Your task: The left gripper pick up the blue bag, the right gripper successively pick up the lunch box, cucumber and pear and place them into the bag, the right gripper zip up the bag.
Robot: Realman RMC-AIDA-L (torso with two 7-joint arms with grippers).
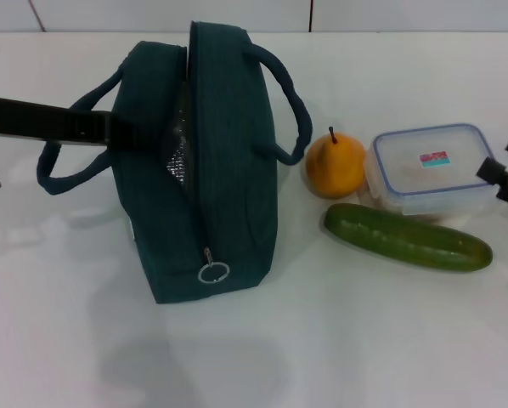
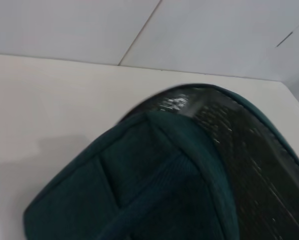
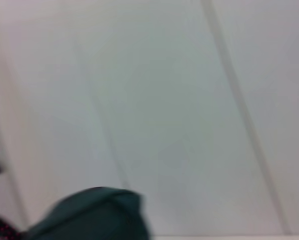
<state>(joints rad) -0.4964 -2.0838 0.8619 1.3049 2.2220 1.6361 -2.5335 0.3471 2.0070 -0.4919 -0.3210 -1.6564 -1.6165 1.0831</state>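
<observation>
The blue bag [image 1: 228, 153] stands upright on the white table, its top partly unzipped, with silver lining [image 1: 177, 157] showing. My left gripper [image 1: 125, 132] reaches in from the left and is shut on the bag's left side near the handle. The left wrist view shows the bag [image 2: 154, 190] close up. The pear [image 1: 335, 166], lunch box [image 1: 432, 170] and cucumber [image 1: 407, 238] lie to the right of the bag. My right gripper [image 1: 502, 157] is open and empty at the lunch box's right end. The bag's corner shows in the right wrist view [image 3: 94, 215].
The zip pull ring [image 1: 213, 273] hangs at the bag's near end. The white table [image 1: 364, 340] stretches in front of the objects. A white tiled wall [image 1: 152, 13] stands behind the table.
</observation>
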